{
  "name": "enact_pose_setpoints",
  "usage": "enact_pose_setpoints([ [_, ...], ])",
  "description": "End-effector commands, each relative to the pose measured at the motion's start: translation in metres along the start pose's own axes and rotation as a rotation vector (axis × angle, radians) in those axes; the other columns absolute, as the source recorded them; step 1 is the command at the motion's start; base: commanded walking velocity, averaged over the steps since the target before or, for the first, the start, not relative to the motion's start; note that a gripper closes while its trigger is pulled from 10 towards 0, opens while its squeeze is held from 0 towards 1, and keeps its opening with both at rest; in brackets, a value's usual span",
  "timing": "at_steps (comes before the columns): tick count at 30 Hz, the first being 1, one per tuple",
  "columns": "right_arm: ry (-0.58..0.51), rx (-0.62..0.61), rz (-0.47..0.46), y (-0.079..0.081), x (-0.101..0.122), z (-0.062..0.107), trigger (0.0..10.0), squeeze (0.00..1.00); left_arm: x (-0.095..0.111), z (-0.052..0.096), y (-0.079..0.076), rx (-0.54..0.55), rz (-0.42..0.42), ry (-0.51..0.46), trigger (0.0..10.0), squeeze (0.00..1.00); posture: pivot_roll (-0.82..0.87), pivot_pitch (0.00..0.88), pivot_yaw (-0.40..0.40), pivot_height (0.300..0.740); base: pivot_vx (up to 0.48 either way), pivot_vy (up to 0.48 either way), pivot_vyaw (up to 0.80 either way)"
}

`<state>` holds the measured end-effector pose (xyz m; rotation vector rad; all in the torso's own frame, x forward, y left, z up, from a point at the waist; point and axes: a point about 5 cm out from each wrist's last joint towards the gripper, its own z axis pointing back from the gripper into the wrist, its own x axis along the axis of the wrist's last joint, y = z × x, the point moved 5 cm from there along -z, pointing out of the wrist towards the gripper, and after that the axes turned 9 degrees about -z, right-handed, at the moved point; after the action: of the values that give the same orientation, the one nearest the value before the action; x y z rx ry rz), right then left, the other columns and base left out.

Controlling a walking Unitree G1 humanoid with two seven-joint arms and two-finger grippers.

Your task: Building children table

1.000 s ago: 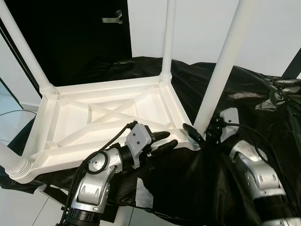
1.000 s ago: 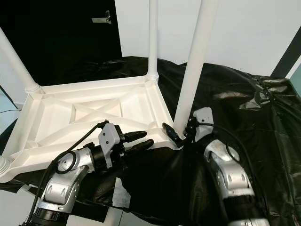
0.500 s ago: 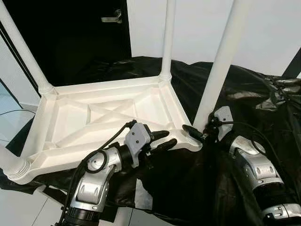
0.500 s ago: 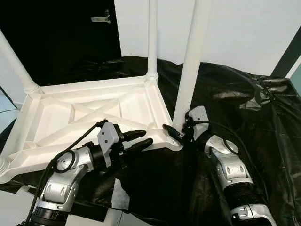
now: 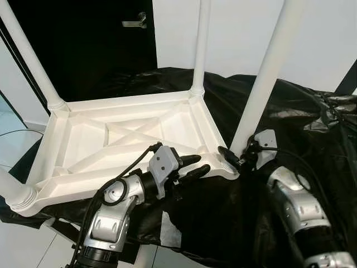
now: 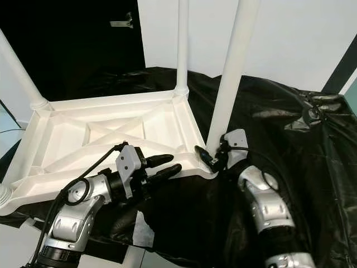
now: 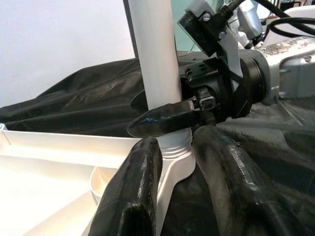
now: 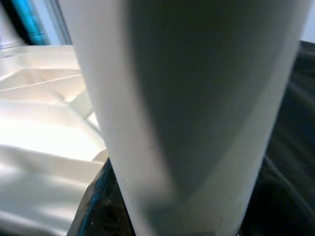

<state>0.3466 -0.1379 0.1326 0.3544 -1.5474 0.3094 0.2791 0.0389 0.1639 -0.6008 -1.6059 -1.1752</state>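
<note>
Now our right gripper [image 5: 233, 159] grips the near leg [image 5: 262, 89] of the upturned table [image 5: 134, 139]; our left gripper [image 5: 192, 166] is open beside its rim.

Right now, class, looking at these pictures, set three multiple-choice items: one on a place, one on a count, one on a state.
1. Where does the right gripper sit?
A. at the foot of the near right white plastic leg
B. on the door handle
C. on the floor

2. How many legs rise from the upturned white plastic tabletop?
A. two
B. four
C. six

3. How are the left gripper fingers?
A. shut on a leg
B. apart, near the tabletop's rim
C. holding cloth

Key: 1 A, its fingers flank that leg; 2 B, one per corner; 3 B, the wrist view shows a gap between them.
</note>
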Motion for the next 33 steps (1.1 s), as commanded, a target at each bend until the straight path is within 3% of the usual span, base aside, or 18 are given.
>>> enact_pose_setpoints([
  [1,0.045,-0.201,-0.015,-0.01,-0.015,0.006,10.0,0.0,-0.004,0.001,0.008,0.106,0.01,0.017,10.0,0.0,0.02,0.0,-0.039,0.74,0.0,0.0,0.0],
  [6,0.028,-0.324,-0.029,-0.012,-0.017,0.01,10.0,0.0,-0.003,0.001,0.008,0.106,0.01,0.016,10.0,0.0,0.02,0.0,-0.04,0.74,0.0,0.0,0.0],
  [8,0.036,-0.437,-0.061,-0.011,-0.023,0.015,10.0,0.0,-0.003,0.002,0.008,0.107,0.009,0.015,10.0,0.0,0.02,0.0,-0.041,0.74,0.0,0.0,0.0],
  [11,0.034,-0.484,-0.069,-0.011,-0.024,0.017,10.0,0.0,-0.003,0.002,0.008,0.107,0.009,0.015,10.0,0.0,0.02,0.0,-0.039,0.74,0.0,0.0,0.0],
  [13,0.031,-0.488,-0.127,-0.001,-0.025,0.016,10.0,0.0,-0.003,0.0,0.008,0.096,0.009,0.011,10.0,0.0,0.02,0.0,-0.037,0.74,0.0,0.0,0.0],
  [20,0.027,-0.51,-0.117,-0.002,-0.022,0.015,10.0,0.0,-0.002,-0.002,0.011,0.089,0.001,0.008,10.0,0.0,0.01,0.0,-0.022,0.74,0.0,0.0,0.0],
  [21,0.021,-0.508,-0.116,-0.001,-0.02,0.014,10.0,0.13,-0.002,-0.002,0.012,0.089,0.0,0.007,10.0,0.0,0.01,0.0,-0.02,0.74,0.0,0.0,0.0],
  [22,0.005,-0.493,-0.107,0.0,-0.015,0.012,10.0,0.86,-0.002,-0.003,0.013,0.088,-0.002,0.007,10.0,0.0,0.01,0.0,-0.02,0.74,0.0,0.0,0.0],
  [23,0.005,-0.493,-0.107,0.0,-0.015,0.012,10.0,0.86,-0.002,-0.003,0.013,0.088,-0.002,0.007,10.0,0.0,0.01,0.0,-0.02,0.74,0.0,0.0,0.0],
  [24,-0.008,-0.471,-0.102,0.001,-0.011,0.011,10.0,1.0,-0.001,-0.003,0.013,0.088,-0.003,0.006,10.0,0.0,0.02,0.0,-0.02,0.74,0.0,0.0,0.0],
  [33,-0.065,-0.311,-0.087,0.006,0.004,0.009,10.0,1.0,-0.001,-0.002,0.014,0.091,-0.007,0.007,10.0,0.0,0.01,0.0,-0.017,0.74,0.0,0.0,0.0],
])
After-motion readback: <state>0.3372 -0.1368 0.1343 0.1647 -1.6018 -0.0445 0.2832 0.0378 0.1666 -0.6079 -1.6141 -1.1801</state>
